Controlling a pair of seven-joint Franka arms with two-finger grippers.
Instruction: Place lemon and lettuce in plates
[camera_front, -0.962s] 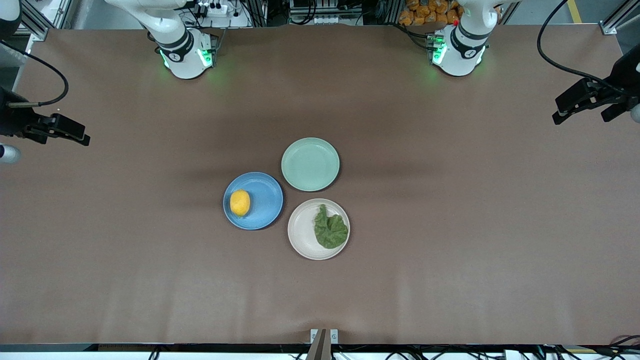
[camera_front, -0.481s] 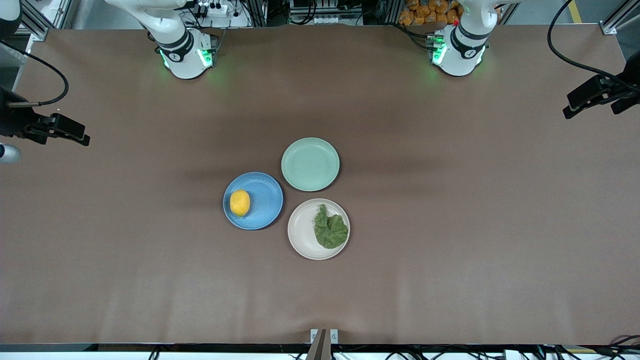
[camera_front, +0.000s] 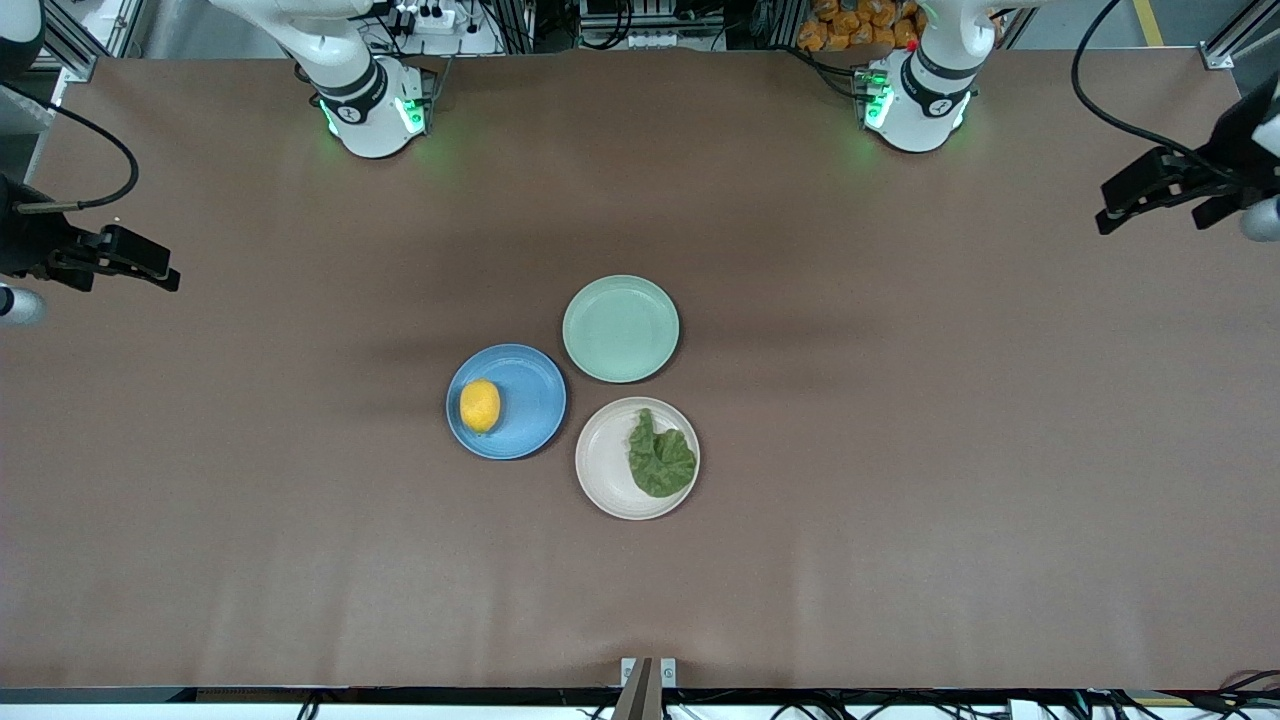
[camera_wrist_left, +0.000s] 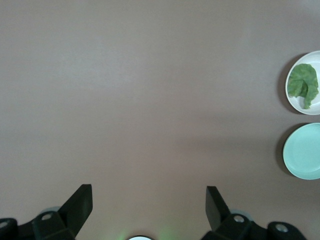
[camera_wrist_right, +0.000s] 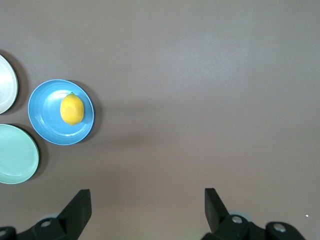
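The lemon lies on the blue plate. It also shows in the right wrist view on that plate. The lettuce lies flat on the off-white plate, which is beside the blue plate toward the left arm's end. The left wrist view shows the leaf on its plate too. My left gripper is open and empty, up over the left arm's end of the table. My right gripper is open and empty over the right arm's end.
An empty mint-green plate lies near both other plates, farther from the front camera than they are. It shows in both wrist views. The brown table is bare around the three plates.
My left gripper swung outward toward the table's end, then back inward a little. The right arm, the plates, the lemon and the lettuce have not moved.
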